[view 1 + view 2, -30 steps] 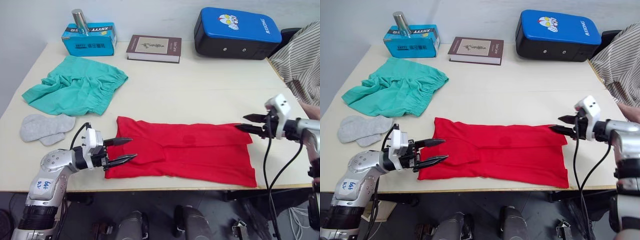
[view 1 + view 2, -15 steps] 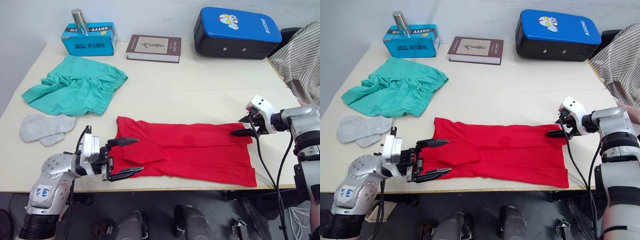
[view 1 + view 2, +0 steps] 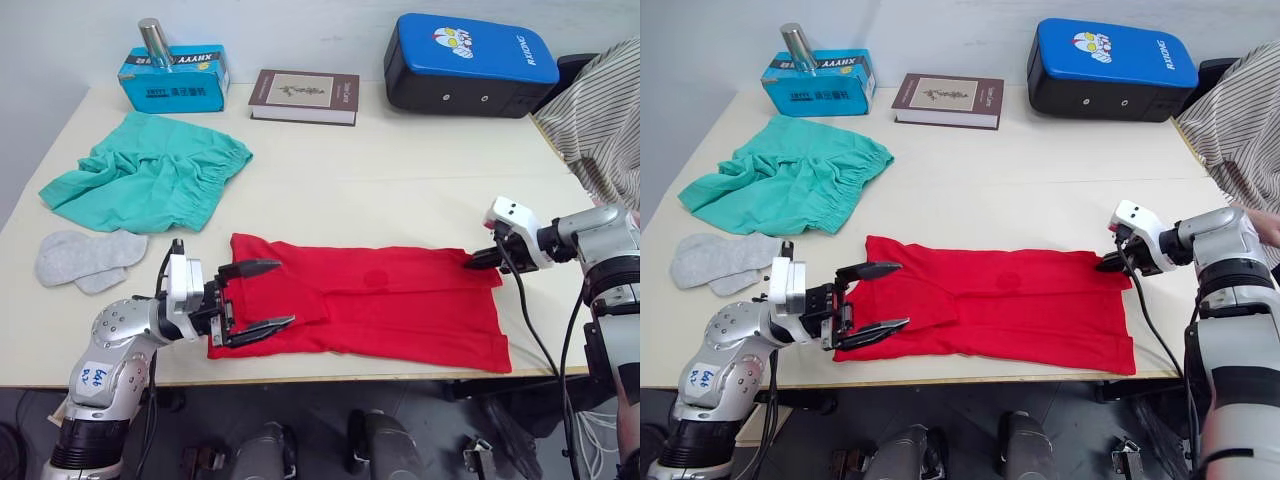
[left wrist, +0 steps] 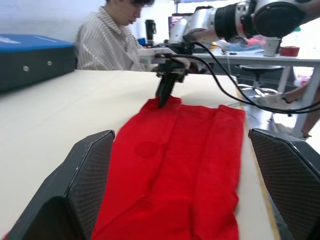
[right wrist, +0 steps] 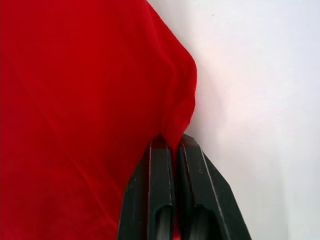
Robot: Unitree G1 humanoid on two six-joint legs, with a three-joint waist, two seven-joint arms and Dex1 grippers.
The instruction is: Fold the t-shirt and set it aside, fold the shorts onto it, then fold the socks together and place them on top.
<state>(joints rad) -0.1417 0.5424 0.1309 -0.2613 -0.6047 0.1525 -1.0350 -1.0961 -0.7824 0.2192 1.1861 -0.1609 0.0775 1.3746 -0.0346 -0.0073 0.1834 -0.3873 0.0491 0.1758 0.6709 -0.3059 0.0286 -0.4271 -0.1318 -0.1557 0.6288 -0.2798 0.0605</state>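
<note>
The red t-shirt [image 3: 390, 310] lies folded into a long strip along the table's front edge. My left gripper [image 3: 286, 292] is open at the shirt's left end, with one finger above the cloth's near corner and the other over its far side. My right gripper [image 3: 472, 262] is shut on the shirt's far right corner; the right wrist view shows the fingertips [image 5: 162, 155] pinching a ridge of the red fabric [image 5: 75, 100]. The teal-green shorts [image 3: 150, 180] lie crumpled at the back left. The grey socks [image 3: 85, 258] rest flat in front of them, near the left edge.
A blue tissue box [image 3: 172, 82] with a metal cylinder on it, a brown book [image 3: 304, 96] and a blue padded case [image 3: 470, 62] line the table's far edge. A person in a striped shirt [image 3: 600, 110] sits at the right.
My right gripper has closed on the shirt's far right corner. My left gripper has shifted a little to the right over the shirt's left end and stays open.
</note>
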